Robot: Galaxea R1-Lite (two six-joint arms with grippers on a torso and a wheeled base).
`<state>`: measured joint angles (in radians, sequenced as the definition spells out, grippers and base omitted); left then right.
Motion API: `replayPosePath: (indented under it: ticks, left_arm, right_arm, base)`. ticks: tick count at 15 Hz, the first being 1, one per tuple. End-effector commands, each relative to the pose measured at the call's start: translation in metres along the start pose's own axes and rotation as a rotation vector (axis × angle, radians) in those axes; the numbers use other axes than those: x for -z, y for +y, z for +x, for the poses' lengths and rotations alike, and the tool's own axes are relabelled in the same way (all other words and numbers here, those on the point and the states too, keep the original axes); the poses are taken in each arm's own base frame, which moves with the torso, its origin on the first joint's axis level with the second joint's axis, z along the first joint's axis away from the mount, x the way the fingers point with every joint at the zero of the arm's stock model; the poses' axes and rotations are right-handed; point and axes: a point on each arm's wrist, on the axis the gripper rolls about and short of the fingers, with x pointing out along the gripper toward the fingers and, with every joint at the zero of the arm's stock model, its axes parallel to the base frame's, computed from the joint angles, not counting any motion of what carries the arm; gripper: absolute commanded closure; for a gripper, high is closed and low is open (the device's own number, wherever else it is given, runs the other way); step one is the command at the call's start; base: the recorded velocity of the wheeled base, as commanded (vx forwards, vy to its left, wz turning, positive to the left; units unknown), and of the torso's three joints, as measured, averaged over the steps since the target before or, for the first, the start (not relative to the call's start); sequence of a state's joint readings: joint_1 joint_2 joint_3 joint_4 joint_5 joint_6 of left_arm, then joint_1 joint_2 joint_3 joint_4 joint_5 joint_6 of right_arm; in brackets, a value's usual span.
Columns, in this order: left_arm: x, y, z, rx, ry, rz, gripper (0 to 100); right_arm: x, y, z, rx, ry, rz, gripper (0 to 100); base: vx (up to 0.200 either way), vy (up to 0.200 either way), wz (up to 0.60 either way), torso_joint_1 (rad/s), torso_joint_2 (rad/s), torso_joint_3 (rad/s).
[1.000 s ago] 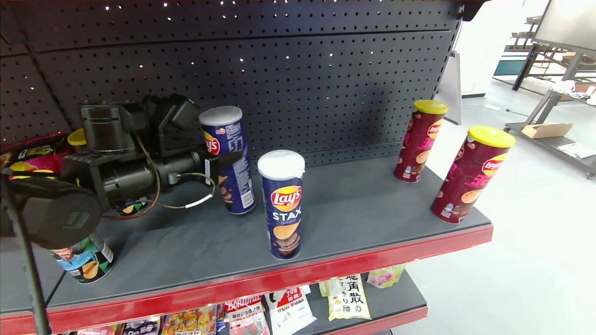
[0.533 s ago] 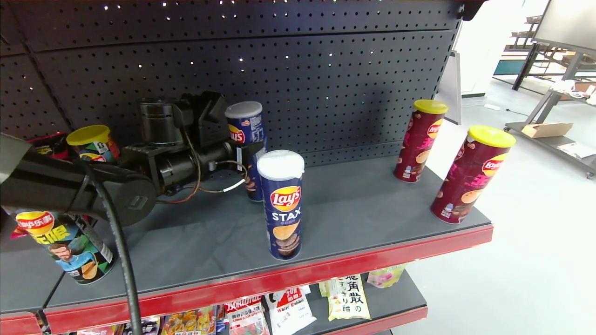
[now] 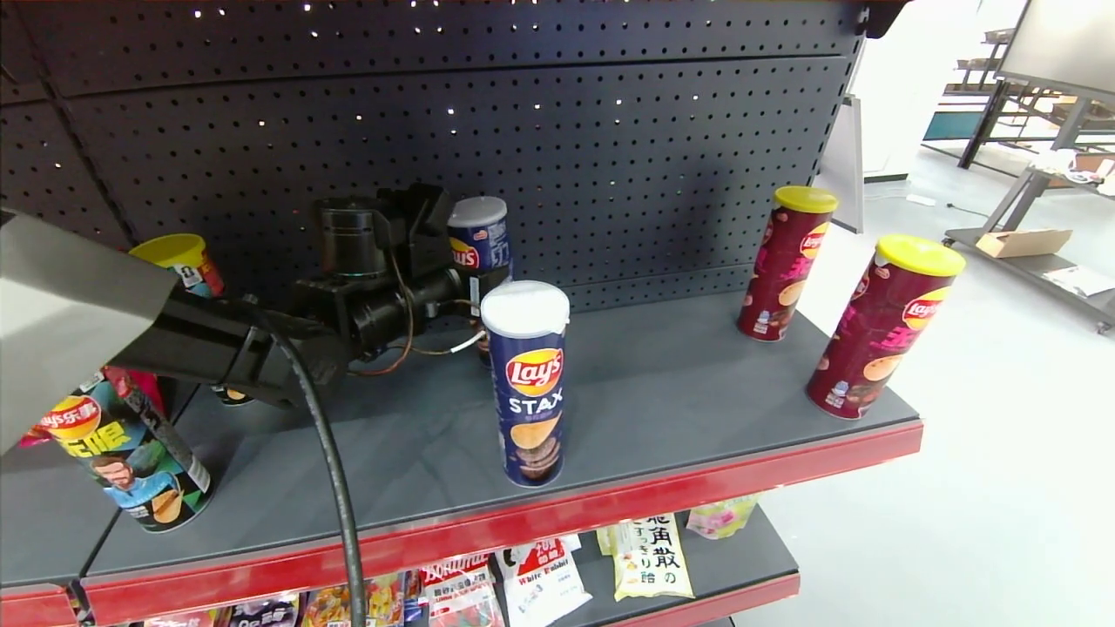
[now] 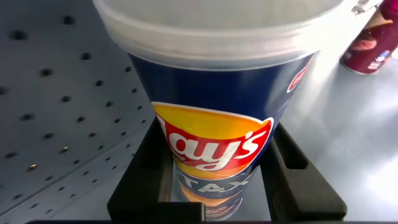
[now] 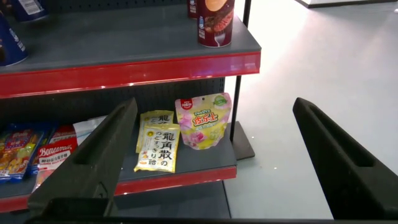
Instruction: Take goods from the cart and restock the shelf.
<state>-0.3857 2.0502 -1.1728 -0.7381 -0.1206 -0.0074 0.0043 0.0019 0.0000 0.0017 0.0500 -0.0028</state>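
Observation:
My left gripper [image 3: 476, 286] is shut on a blue chips can with a grey lid [image 3: 478, 233], holding it upright near the pegboard at the back of the grey top shelf [image 3: 662, 392]. In the left wrist view the can [image 4: 214, 81] fills the space between the black fingers [image 4: 142, 180]. A second blue can with a white lid [image 3: 527, 383] stands in front and hides the held can's base. My right gripper [image 5: 214, 155] is open, hanging low in front of the shelving with nothing between its fingers.
Two maroon cans with yellow lids [image 3: 788, 274] [image 3: 880, 326] stand at the shelf's right end. A colourful can [image 3: 131, 461] and a yellow-lidded one [image 3: 179, 261] stand on the left. Snack bags [image 5: 202, 118] lie on the lower shelf. Open floor lies to the right.
My left arm has carried the blue can to the right and deeper toward the pegboard, ending behind the white-lidded can. The other cans have not moved.

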Motion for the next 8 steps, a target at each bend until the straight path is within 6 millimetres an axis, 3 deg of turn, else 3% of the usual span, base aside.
replayPosePath:
  ticks: [1, 8]
  left_arm:
    - [0.006, -0.002, 0.012, -0.011, 0.005, -0.015, 100]
    - [0.006, -0.015, 0.032, -0.029, -0.026, -0.008, 100]
  right_arm:
    - [0.0, 0.0, 0.0, -0.001, -0.001, 0.0, 0]
    - [0.0, 0.0, 0.0, -0.001, -0.001, 0.0, 0]
  base:
    - [0.0, 0.0, 0.0, 0.0, 0.0, 0.0]
    - [0.0, 0.0, 0.0, 0.0, 0.0, 0.0]
